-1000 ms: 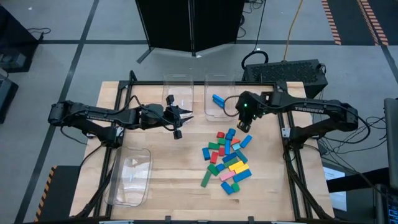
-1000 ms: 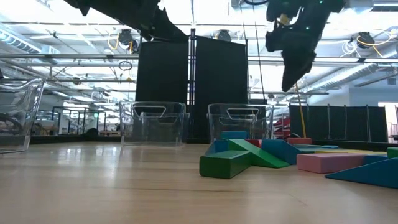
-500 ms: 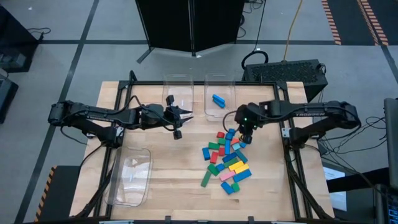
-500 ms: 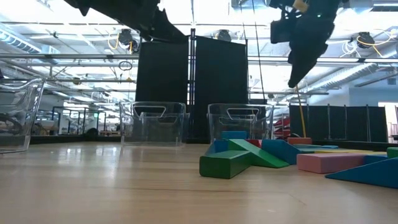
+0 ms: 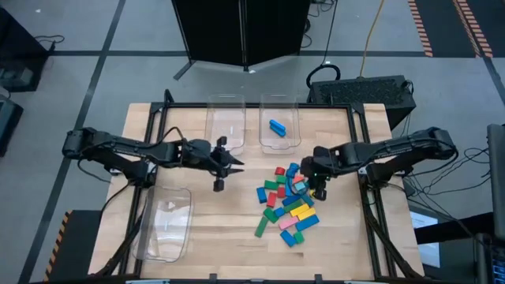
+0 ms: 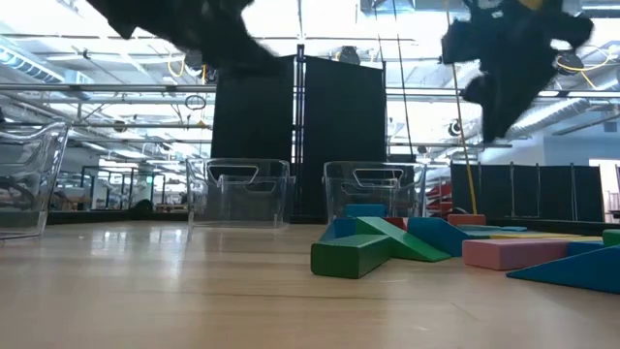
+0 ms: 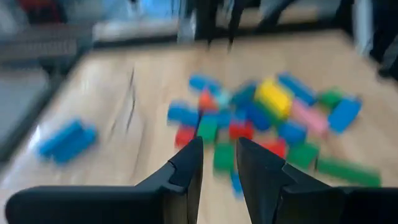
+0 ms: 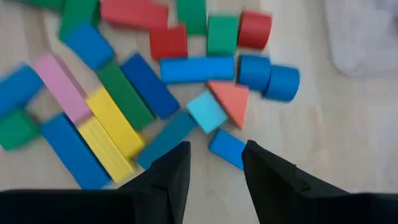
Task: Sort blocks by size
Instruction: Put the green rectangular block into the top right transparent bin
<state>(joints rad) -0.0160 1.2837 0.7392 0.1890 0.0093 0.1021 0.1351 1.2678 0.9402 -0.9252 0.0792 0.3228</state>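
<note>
A heap of coloured blocks [image 5: 286, 203] lies flat on the wooden table, right of its middle; they also show in the left wrist view [image 7: 261, 118] and the right wrist view [image 8: 124, 106]. Two blue blocks lie in the far right clear bin [image 5: 293, 130]. My right gripper [image 5: 313, 186] hangs open above the heap's far right part, pointing steeply down over a small blue block [image 8: 227, 149] and a cyan one [image 8: 206, 111]. My left gripper [image 5: 235, 165] hovers left of the heap, open by a narrow gap [image 7: 219, 146], with nothing between its fingers.
A second clear bin [image 5: 225, 118] stands at the far edge beside the first. A third [image 5: 166, 222] lies at the near left. The black frame rail [image 5: 363, 189] runs along the table's right side. Bare wood lies between my left gripper and the heap.
My right gripper has swung from the far right bin toward the near edge and now hangs over the heap, a little lower. My left gripper has sunk slightly and turned toward the heap. The blocks have not moved.
</note>
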